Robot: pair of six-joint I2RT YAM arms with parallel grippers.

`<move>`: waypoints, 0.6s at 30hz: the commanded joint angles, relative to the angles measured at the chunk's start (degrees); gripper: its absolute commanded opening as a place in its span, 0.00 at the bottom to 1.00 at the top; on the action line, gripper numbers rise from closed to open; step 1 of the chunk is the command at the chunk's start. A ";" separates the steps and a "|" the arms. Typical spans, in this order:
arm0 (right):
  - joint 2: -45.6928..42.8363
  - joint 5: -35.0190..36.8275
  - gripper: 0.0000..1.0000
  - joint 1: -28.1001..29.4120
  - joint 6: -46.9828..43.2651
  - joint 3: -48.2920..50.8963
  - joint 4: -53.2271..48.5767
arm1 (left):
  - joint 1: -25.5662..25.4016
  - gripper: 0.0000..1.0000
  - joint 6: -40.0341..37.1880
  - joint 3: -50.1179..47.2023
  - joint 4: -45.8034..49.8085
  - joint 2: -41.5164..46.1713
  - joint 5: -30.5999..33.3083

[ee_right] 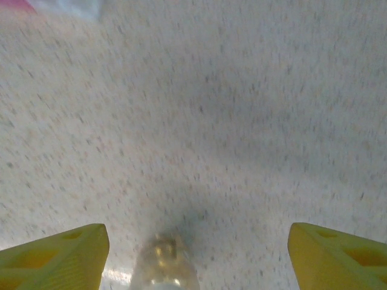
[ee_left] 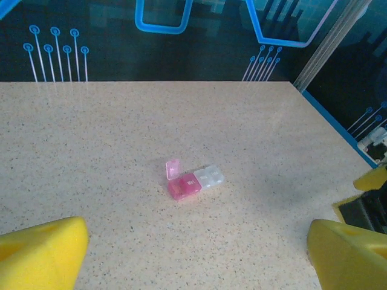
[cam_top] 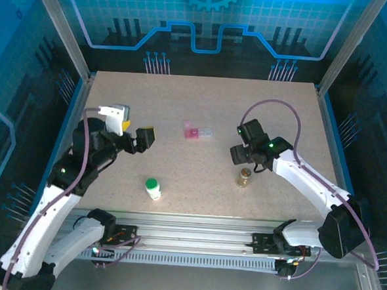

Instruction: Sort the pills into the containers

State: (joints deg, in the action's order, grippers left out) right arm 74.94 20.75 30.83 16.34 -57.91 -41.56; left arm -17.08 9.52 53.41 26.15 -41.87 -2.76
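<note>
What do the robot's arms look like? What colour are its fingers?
The left arm and right arm are white tubes with black joints. A thin purple cable runs along each, and small green lights glow on them. The left gripper and right gripper have chunky yellow fingers.

Left end effector [cam_top: 132, 129] and right end effector [cam_top: 241, 145] both hover, jaws spread wide.

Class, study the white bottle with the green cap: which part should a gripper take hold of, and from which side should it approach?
Take the white bottle by its white body just under the green cap, coming down from above and pinching across it. It looks upright and stands apart, so its round sides are free.
</note>
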 commanded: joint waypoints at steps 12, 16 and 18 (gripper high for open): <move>5.19 -6.97 0.78 2.95 8.93 6.65 -4.59 | 0.21 0.96 -1.22 -6.70 -5.83 5.43 1.89; 6.40 -5.60 0.73 3.84 9.24 7.10 -4.12 | 0.21 0.96 -0.58 -6.60 -5.74 5.35 1.92; 6.69 -5.54 0.70 3.89 9.24 7.20 -3.50 | 0.21 0.96 0.34 -6.14 -5.42 5.07 2.13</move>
State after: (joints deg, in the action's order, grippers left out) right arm 80.90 14.57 33.87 24.21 -51.37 -44.99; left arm -17.08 9.06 47.29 21.71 -37.06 -1.67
